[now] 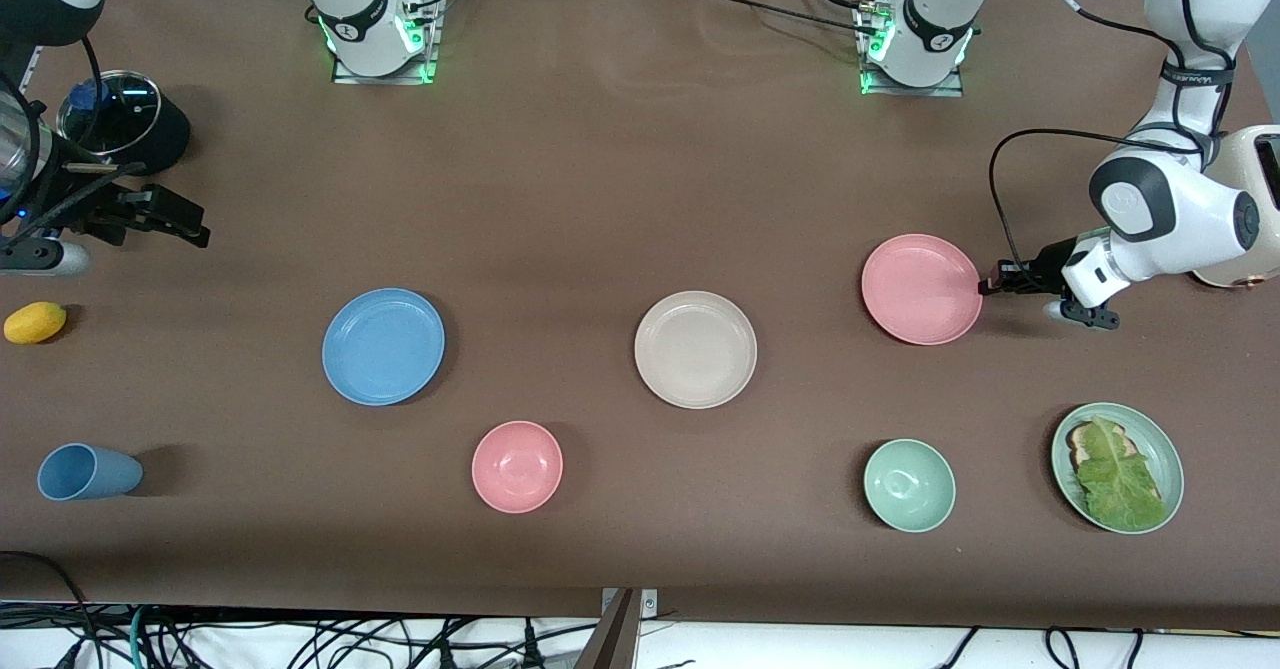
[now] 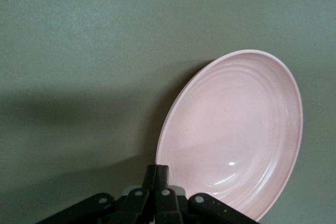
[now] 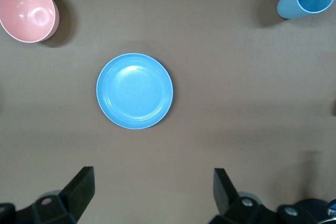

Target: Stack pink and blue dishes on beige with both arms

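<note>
The salmon pink plate (image 1: 920,289) lies toward the left arm's end of the table. My left gripper (image 1: 992,282) reaches in low from the side, its fingers pressed together on that plate's rim (image 2: 173,129). The beige plate (image 1: 695,349) sits mid-table. The light blue plate (image 1: 383,346) lies toward the right arm's end. My right gripper (image 1: 178,221) hangs open and empty in the air over the table's end. In the right wrist view its fingers (image 3: 79,190) stand wide apart, with the blue plate (image 3: 134,91) well clear of them.
Nearer the camera lie a blue cup (image 1: 88,472) on its side, a pink bowl (image 1: 517,466), a green bowl (image 1: 909,485) and a mint plate with lettuce (image 1: 1117,467). A yellow fruit (image 1: 35,322) and a lidded black pot (image 1: 122,119) sit under the right arm.
</note>
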Available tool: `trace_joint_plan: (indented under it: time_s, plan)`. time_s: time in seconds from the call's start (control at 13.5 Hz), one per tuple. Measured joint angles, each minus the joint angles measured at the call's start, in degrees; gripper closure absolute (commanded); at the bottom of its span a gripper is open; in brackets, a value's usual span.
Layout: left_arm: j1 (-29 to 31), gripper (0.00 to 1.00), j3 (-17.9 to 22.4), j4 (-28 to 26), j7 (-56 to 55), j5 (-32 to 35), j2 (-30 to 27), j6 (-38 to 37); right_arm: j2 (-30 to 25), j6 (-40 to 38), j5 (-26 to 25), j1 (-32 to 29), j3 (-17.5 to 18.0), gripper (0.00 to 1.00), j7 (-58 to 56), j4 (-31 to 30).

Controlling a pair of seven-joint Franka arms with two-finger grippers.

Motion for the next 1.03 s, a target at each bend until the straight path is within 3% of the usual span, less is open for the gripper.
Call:
trace_joint_plan:
  time_s: [0.66, 1.03]
  plan:
    - [0.0, 1.0, 0.7, 4.1, 0.4, 2.3, -1.1, -4.0, 0.0, 0.0, 0.0, 0.0, 0.0, 0.0, 0.0, 0.0]
    - [-0.2, 1.0, 0.2, 13.8, -8.9, 10.3, -2.9, -14.7, 0.0, 0.0, 0.0, 0.0, 0.0, 0.0, 0.0, 0.0]
